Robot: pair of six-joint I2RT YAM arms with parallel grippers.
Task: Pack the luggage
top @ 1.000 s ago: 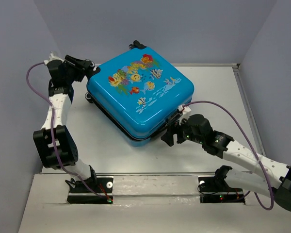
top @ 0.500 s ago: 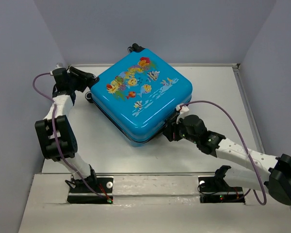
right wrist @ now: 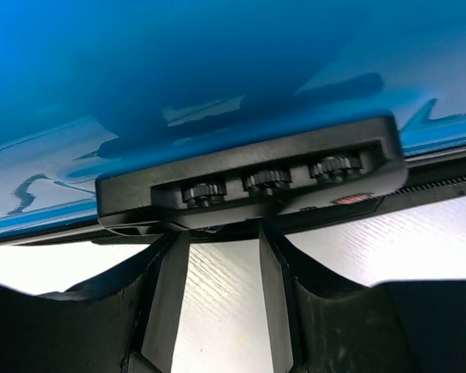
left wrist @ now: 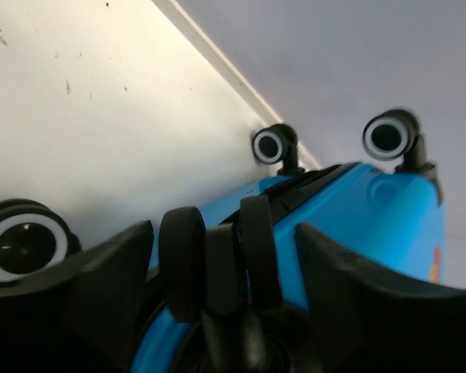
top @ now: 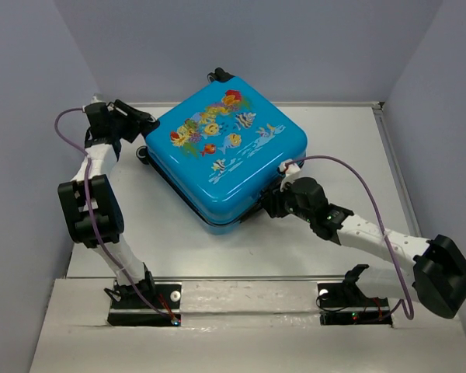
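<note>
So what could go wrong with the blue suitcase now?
The luggage is closed, and the right gripper sits right at its lock dials; it might bump the dials or slip off. The left gripper straddles one of the black wheels, so a pull there could swing the luggage round on the table.

One luggage (top: pixel 225 155) — two tools (top: pixel 144 124) (top: pixel 269 203) — three wheels (left wrist: pixel 269 144) (left wrist: pixel 390 136) (left wrist: pixel 19 245) showing, perhaps more.

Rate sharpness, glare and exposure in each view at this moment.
Top external: even light, sharp, pale glare streaks on the luggage lid. Left wrist: far wheel smeared, foreground dark and soft. Right wrist: blue shell out of focus, lock dials fairly sharp, table blown out white.
</note>
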